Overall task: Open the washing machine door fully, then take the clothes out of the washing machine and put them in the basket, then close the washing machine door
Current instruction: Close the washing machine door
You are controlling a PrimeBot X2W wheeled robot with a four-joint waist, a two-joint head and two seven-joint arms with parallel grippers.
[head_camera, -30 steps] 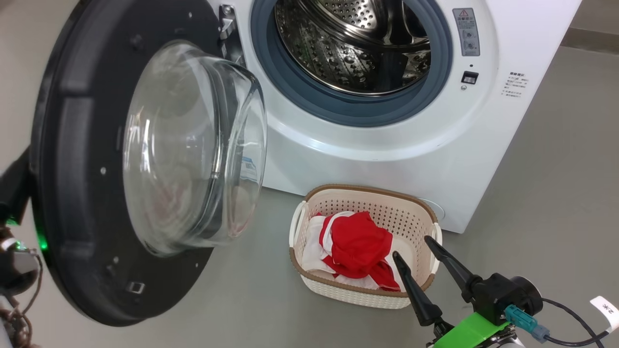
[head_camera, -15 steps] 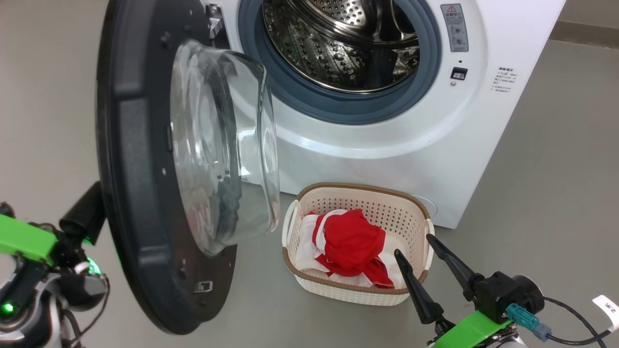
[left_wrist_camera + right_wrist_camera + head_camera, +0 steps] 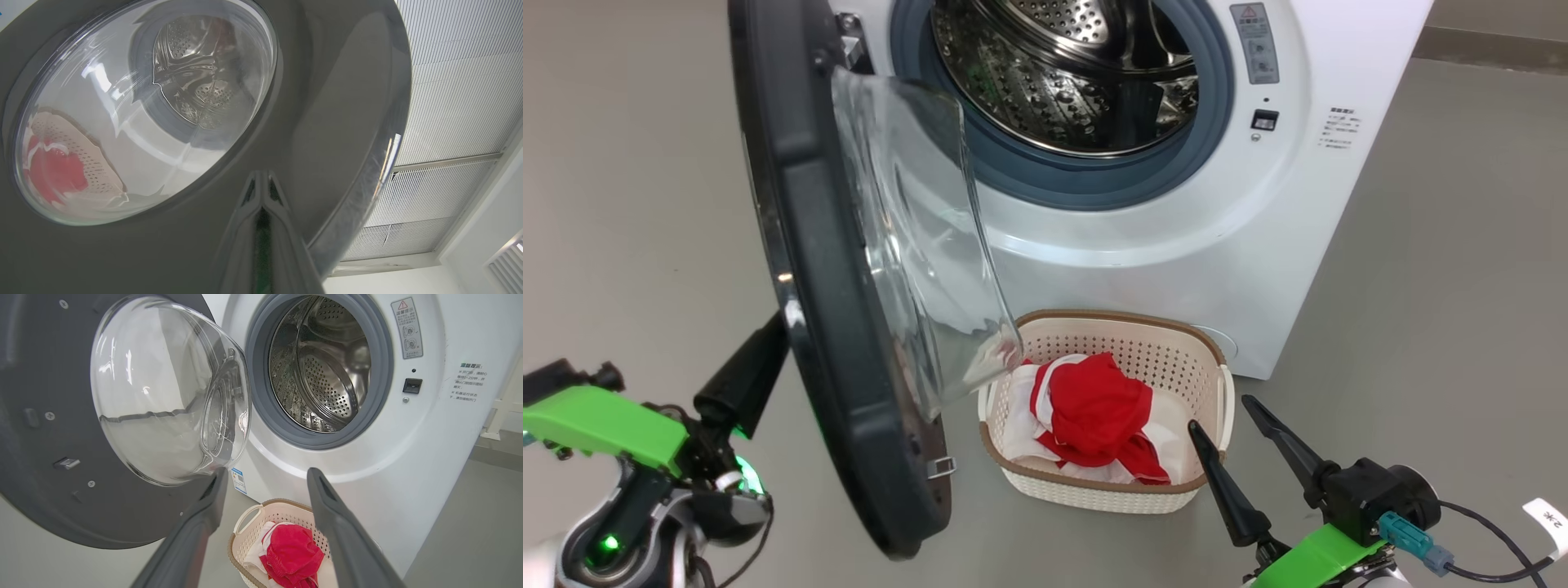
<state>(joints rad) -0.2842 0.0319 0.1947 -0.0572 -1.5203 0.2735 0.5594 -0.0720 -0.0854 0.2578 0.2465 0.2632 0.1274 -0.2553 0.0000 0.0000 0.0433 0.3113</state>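
Door-closing step: the washing machine (image 3: 1143, 269), drum (image 3: 1062, 82) bare, has its door (image 3: 809, 245) half-open and, at its foot, the basket (image 3: 1094, 494) holding the clothes (image 3: 1094, 408); the clenched left gripper (image 3: 261, 179) at the door's outer face must push until it latches, the right gripper (image 3: 1218, 412) idling spread-jawed in front.

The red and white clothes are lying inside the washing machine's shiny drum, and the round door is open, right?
Not quite. The red and white clothes lie in the cream basket on the floor before the washing machine, not in its drum, which looks empty in the head view. The round door is open, as you said.
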